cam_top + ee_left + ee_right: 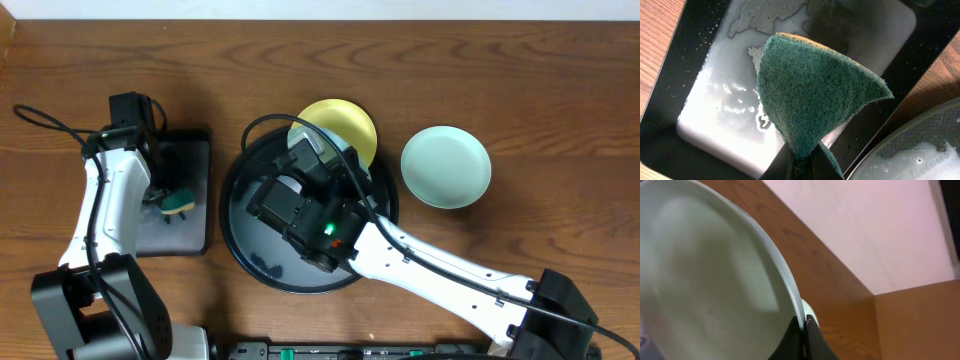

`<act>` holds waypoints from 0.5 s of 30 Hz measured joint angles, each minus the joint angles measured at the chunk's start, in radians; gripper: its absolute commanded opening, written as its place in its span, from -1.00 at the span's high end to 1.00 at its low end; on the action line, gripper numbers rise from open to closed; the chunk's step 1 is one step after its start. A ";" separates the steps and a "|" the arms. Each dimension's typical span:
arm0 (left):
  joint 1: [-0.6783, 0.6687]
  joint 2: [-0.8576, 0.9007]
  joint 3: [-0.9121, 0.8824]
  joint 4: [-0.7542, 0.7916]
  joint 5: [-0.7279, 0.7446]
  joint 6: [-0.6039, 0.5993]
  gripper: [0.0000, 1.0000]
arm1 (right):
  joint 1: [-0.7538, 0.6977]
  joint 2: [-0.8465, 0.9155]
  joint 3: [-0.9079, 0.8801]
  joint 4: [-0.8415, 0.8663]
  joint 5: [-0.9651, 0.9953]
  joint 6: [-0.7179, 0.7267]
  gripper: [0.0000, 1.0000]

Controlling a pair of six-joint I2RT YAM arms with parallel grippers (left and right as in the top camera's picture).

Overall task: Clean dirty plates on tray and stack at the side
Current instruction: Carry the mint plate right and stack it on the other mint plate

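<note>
Now the left fingers (781, 169) pinch a fuzzy green sponge (815, 95), nine o'clock from the big round black tray (245, 250). The right fingers (790, 345) pinch the rim of a pale mint round plate (715, 280).

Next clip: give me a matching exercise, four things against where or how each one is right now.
1 sponge
2 yellow plate
3 small tray
4 right claw

A shut on a mint plate's rim
B in the left claw
C at the round tray's far edge
D holds whitish liquid

Pairs: 1-B, 2-C, 3-D, 4-A
</note>
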 measured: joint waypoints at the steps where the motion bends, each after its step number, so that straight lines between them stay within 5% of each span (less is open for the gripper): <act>1: 0.000 0.000 0.000 0.000 0.000 0.000 0.85 | 0.000 0.000 0.002 0.001 0.006 -0.001 0.98; 15: 0.000 0.000 0.000 0.000 0.000 0.000 0.85 | 0.000 0.000 0.016 -0.006 -0.046 -0.007 0.98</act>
